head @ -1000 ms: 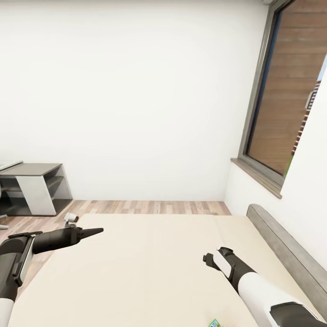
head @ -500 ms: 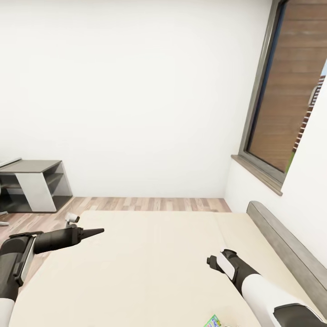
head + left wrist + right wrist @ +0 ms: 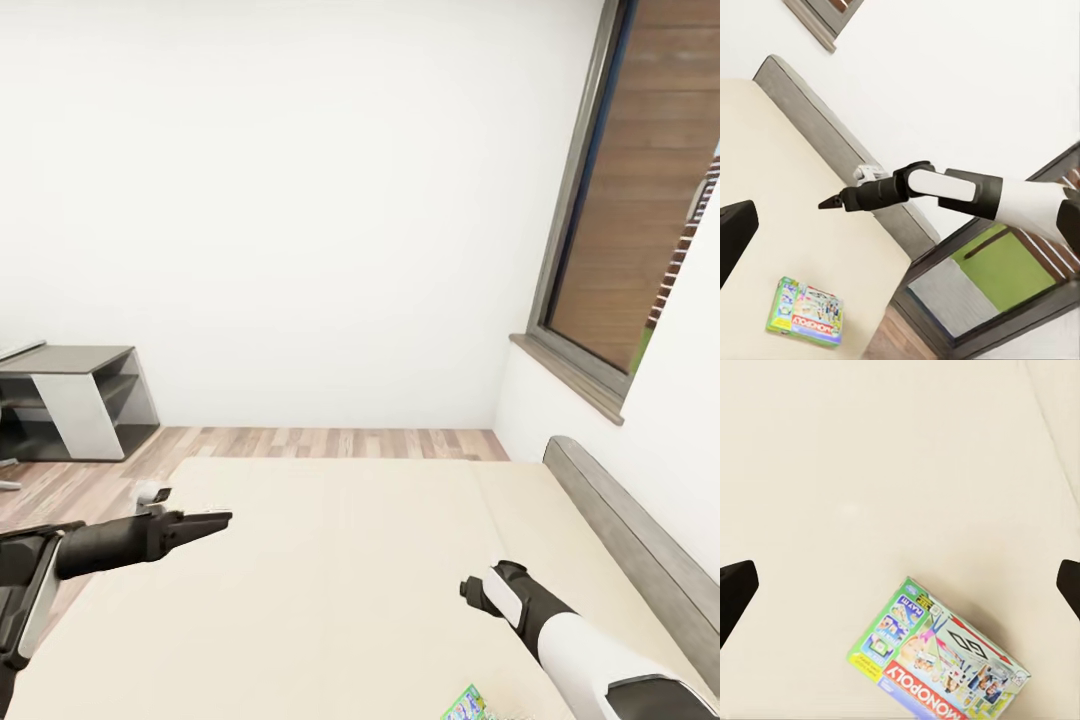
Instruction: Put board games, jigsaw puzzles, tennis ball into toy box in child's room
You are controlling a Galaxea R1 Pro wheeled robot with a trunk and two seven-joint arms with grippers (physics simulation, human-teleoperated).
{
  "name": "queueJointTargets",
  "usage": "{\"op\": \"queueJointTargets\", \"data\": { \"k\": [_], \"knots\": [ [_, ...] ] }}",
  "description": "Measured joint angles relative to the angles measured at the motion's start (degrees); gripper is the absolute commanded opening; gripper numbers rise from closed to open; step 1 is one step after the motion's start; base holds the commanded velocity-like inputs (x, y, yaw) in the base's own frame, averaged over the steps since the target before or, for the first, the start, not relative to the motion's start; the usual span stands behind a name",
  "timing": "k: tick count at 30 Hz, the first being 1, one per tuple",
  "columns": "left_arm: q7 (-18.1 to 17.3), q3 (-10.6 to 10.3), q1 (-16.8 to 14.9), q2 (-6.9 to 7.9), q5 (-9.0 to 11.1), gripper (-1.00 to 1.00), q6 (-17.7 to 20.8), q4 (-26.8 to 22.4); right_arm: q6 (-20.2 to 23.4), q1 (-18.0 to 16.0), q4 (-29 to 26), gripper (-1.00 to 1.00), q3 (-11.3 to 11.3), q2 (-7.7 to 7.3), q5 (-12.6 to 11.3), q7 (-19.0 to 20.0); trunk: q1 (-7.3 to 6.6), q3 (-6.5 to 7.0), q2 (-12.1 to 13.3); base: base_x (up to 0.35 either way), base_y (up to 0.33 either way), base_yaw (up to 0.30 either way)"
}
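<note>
The robot is facing the bed (image 3: pixel 330 570); 1 board game (image 3: pixel 941 664), green-edged with a red banner, is lying flat on the mattress by the bed's near edge, not far from the headboard (image 3: pixel 640 545); the left gripper (image 3: pixel 222 520) is hovering over the bed's left side, fingers wide apart; the right gripper (image 3: pixel 825 204) is hanging above the game, touching nothing, its wide-set fingers (image 3: pixel 735 592) apart.

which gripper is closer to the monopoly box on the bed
Right. The right gripper hangs over the mattress with the Monopoly box lying just below its wrist camera. The left gripper is out at the bed's far left side, well away.
</note>
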Motion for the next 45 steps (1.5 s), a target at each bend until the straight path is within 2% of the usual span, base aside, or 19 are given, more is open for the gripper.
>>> {"op": "queueJointTargets", "data": {
  "k": [3, 7, 15, 45],
  "knots": [
    [0.00, -1.23, 1.05, 0.13, 1.85, 1.00, -0.05, -1.00, 0.10, 0.01, 0.29, 1.00, 0.02, -0.06, 0.00, 0.63, 0.00, -0.28, 0.00, 0.000, 0.000, 0.000],
    [-0.01, -1.50, 1.55, 0.42, 2.53, 1.00, -0.77, -1.28, 0.51, 0.00, 0.40, 1.00, 0.07, -0.02, -0.03, 0.91, 0.00, -0.65, 0.00, 0.000, 0.000, 0.000],
    [-0.01, -1.75, 1.68, 0.50, 2.27, 1.00, -1.03, -1.22, 1.72, 0.00, 0.43, 1.00, 0.12, 0.00, 0.05, 0.98, 0.00, -1.39, 0.00, 0.000, 0.000, 0.000],
    [-0.01, -1.78, 1.68, 0.33, 2.07, 1.00, -1.01, -0.91, 1.84, -0.01, 0.43, 1.00, 0.13, -0.01, 0.05, 2.31, 0.00, -4.16, -0.01, 0.000, 0.000, 0.000]
  ]
}}
